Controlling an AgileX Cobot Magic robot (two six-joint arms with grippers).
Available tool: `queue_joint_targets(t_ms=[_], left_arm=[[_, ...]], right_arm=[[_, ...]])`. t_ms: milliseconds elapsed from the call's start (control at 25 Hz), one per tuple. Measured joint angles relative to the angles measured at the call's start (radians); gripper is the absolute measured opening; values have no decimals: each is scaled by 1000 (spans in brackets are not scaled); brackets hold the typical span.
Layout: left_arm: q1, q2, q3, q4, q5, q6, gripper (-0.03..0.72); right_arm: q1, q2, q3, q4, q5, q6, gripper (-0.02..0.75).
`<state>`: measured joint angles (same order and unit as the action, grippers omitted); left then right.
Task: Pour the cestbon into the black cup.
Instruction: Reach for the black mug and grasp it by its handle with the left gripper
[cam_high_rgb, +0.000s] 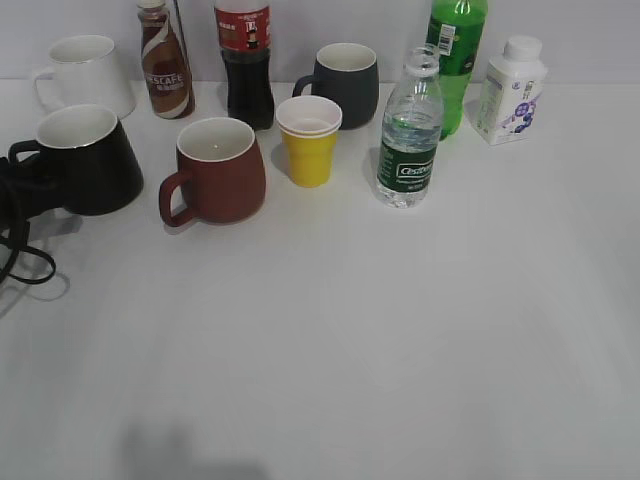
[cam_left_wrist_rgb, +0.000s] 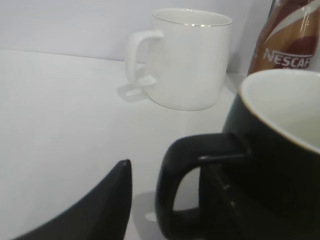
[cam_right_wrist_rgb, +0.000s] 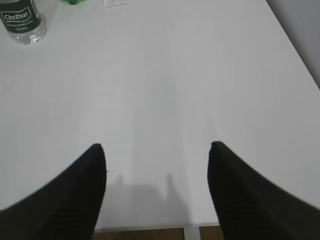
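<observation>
Light: I see bright, even, soft shadows.
Blur: black cup (cam_left_wrist_rgb: 280, 165) beside my left gripper (cam_left_wrist_rgb: 165, 200) is soft.

a lab-style test bench rather than a home: a bare white table (cam_high_rgb: 400, 350) set against a plain pale wall (cam_high_rgb: 580, 25), with mugs and drink bottles lined up along the back like props, and black cabling (cam_high_rgb: 15, 245) at the left edge

Bare table (cam_high_rgb: 400, 330) fronts the cestbon (cam_high_rgb: 409, 130); green bottle (cam_high_rgb: 457, 55) crowds behind.
</observation>
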<state>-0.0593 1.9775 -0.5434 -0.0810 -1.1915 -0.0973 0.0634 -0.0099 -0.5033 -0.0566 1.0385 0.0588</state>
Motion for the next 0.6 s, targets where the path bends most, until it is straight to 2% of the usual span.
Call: queue_joint_targets(t_ms=[160,440,520,600], left_arm=[[0,2,-1,0,3,0,328],[30,26,-50,47,11,0,251],[36,33,-55,88,13,0,199],[36,33,-56,105,13,0,104]], right_arm=[[0,0,0,1,0,1,482],[0,0,0,1,0,2,482],[0,0,0,1,0,1,482],[0,0,0,1,0,1,482]])
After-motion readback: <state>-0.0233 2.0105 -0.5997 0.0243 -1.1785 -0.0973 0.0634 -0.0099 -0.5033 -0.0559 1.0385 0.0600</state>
